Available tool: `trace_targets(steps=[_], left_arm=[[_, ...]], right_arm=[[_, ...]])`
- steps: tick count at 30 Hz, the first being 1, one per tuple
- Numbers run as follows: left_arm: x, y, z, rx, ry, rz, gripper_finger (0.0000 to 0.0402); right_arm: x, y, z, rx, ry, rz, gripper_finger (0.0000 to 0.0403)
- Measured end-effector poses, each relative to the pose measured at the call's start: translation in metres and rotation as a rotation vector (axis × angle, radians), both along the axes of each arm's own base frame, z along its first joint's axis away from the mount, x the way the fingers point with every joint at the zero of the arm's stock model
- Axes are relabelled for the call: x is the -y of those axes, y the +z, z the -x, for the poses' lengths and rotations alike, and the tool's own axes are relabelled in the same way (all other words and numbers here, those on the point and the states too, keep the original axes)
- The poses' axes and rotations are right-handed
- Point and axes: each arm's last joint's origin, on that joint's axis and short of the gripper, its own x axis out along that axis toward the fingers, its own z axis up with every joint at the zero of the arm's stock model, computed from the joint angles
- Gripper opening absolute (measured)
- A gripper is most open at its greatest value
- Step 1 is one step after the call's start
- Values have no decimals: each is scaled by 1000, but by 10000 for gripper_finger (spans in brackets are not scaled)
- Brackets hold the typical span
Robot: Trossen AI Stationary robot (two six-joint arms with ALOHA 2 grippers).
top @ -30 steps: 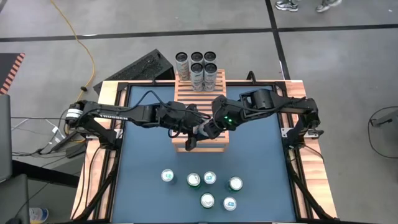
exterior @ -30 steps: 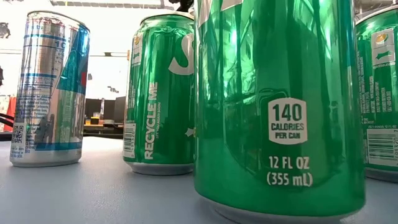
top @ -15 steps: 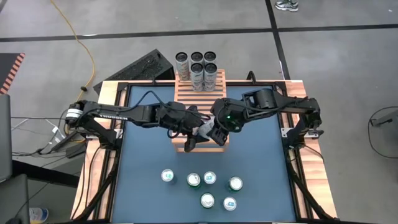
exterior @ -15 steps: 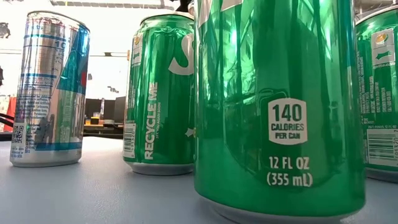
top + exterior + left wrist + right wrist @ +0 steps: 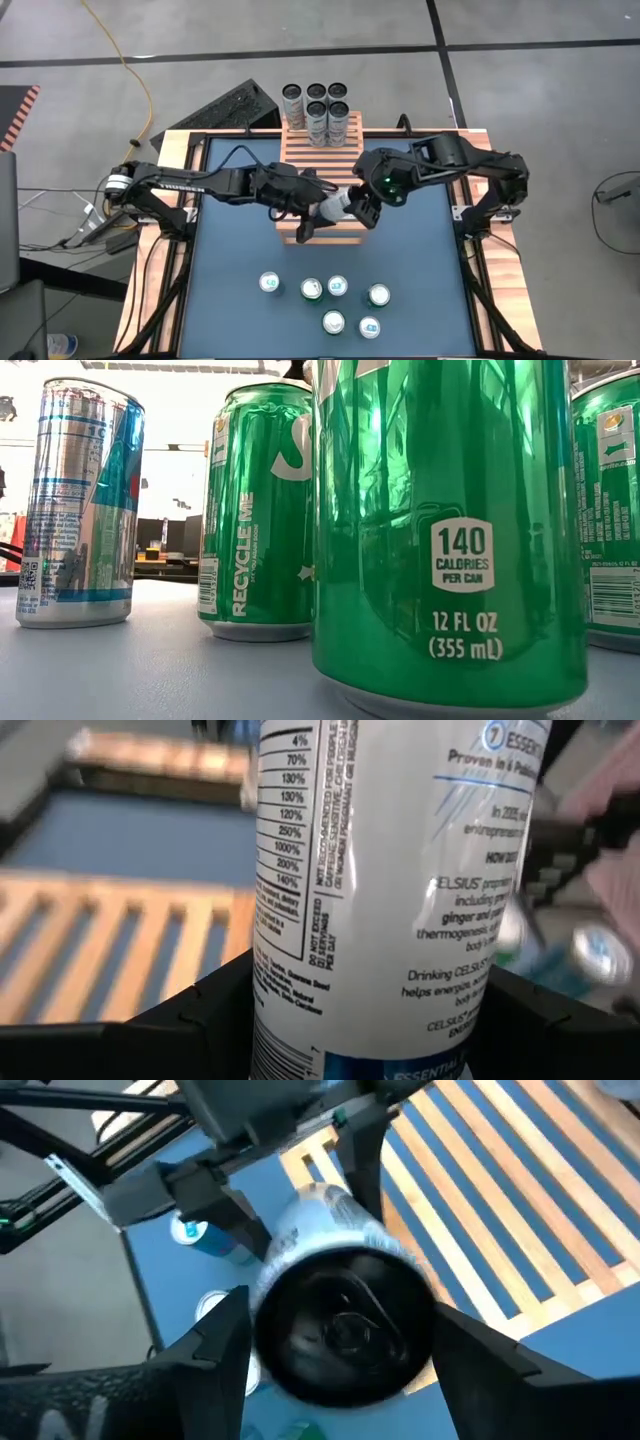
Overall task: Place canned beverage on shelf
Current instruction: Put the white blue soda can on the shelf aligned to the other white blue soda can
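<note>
A white can [image 5: 335,205] is held on its side over the near end of the wooden slatted shelf [image 5: 322,165]. It also shows in the left wrist view [image 5: 390,870] and end-on in the right wrist view [image 5: 340,1330]. My left gripper [image 5: 316,213] is shut on it. My right gripper [image 5: 355,207] is open. Its fingers stand on either side of the can's dark end that faces the table's right; I cannot tell whether they touch it. Several dark-topped cans [image 5: 316,105] stand on the shelf's far end. My left gripper pinches the can's printed side wall [image 5: 300,990] between its two fingers, which lie across the can and come slanting from the table's left. The can lies on its side, lifted clear of the shelf's slats.
Several cans [image 5: 325,298] stand on the blue table near its front edge. The low view shows them close up: green ones [image 5: 450,530] and a silver-blue one [image 5: 80,505]. A dark keyboard-like thing [image 5: 230,108] lies beyond the far left corner.
My right gripper has risen a little and turned, so more of the white can shows. My left gripper and the can have kept their place over the shelf.
</note>
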Motion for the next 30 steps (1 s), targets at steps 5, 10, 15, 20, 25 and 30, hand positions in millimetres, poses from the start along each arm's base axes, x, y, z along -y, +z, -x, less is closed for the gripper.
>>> trace_targets(steps=[5,10,15,20,25,30], left_arm=[[0,-5,1,-33,-6,2,252],[-1,-6,1,-48,7,21,252],[1,-4,2,-40,-28,75,252],[4,11,6,37,-197,199,252],[0,48,29,222,-294,150,252],[-5,83,61,399,-243,-56,252]], right_arm=[[6,-1,0,-12,7,-50,240],[11,11,16,26,-6,-80,240],[5,22,30,76,51,19,240],[-7,35,43,165,193,156,240],[-18,49,49,289,251,286,240],[-25,61,50,411,300,336,240]])
